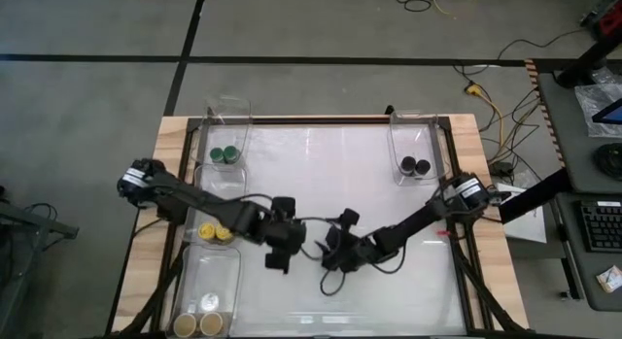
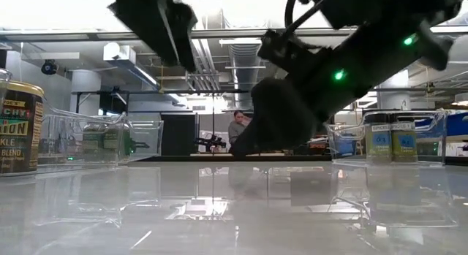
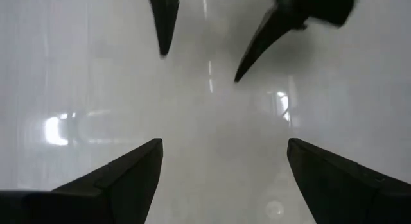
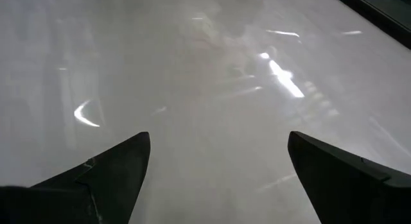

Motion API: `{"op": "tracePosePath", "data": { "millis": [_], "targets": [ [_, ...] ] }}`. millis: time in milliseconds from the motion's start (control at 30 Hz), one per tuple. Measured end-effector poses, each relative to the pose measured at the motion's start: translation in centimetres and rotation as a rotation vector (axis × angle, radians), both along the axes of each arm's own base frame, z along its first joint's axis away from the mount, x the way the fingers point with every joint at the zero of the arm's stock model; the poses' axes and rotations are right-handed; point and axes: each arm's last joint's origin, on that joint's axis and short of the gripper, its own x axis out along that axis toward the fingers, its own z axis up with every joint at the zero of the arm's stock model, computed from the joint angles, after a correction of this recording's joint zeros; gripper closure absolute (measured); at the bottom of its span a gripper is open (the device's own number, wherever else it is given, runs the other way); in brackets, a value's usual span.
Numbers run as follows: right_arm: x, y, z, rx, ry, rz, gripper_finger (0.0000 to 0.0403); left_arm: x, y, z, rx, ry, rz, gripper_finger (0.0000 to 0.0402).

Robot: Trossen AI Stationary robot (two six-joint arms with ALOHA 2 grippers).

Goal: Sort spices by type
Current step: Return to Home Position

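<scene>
Only the high view takes in all the spices at once. Along the left edge of the table [image 1: 408, 295] stand the green-lidded jars [image 1: 224, 154] at the end away from the low camera, the yellow-lidded jars [image 1: 216, 232] midway, and the tan-lidded jars [image 1: 199, 324] at the end beside that camera. The black-lidded jars [image 1: 416, 166] sit by the table's right edge at the far end. Each group is inside its own clear bin [image 1: 229, 110]. The low view adds what the overhead one cannot: printed labels on the jars seen through the bin walls, one jar looming large at the table's left edge, and a person [image 2: 235, 129] in the room beyond the table. Both wrist views show only bare table top, with no jar in them. The left wrist view also catches the right gripper [image 3: 199, 67] facing it, fingers spread. Both arms reach in from the table's left and right edges, bent at the elbow, and meet over the table's middle. The left gripper [image 1: 284, 244] and the right gripper [image 1: 338, 252] are near each other but apart. Each has its jaws released and nothing between them — the left raised well above the table, the right hanging lower.
</scene>
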Motion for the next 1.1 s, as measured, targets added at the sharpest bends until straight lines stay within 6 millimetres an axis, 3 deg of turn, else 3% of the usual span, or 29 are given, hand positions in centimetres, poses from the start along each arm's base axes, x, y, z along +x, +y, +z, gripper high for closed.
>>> {"op": "tracePosePath", "data": {
  "millis": [133,300,500,667,767,900,1033,1100],
  "targets": [
    [0.1,-1.1,0.7,0.019,-0.020,-0.032,0.0042,-0.5,2.1,-1.7,-0.004,0.035,0.052,0.0086],
    [-0.5,-2.2,2.7,-0.047,0.005,0.029,0.0042,-2.3,3.1,-2.9,-0.176,-0.021,0.009,0.0086],
    [-2.4,-5.6,5.7,-0.105,0.026,0.027,0.0042,-5.9,4.9,-1.7,-0.168,-0.110,0.072,0.0086],
    [-5.7,-9.0,6.7,-0.088,0.054,0.075,0.0042,-9.9,6.9,1.7,-0.160,-0.243,0.111,0.0086],
    [-8.0,-10.7,7.3,-0.009,0.018,0.119,0.0042,-12.9,8.3,2.7,-0.173,-0.363,0.120,0.0086],
    [-11.1,-12.0,7.4,0.050,-0.036,0.104,0.0042,-16.0,10.0,2.0,-0.180,-0.513,0.180,0.0086],
    [-13.9,-13.3,7.1,-0.075,0.025,-0.006,0.0042,-18.1,11.7,0.8,0.028,-0.595,0.335,0.0086],
    [-14.9,-13.5,7.2,-0.041,0.038,-0.045,0.0042,-18.8,12.2,0.4,0.089,-0.640,0.465,0.0086]
  ]
}}
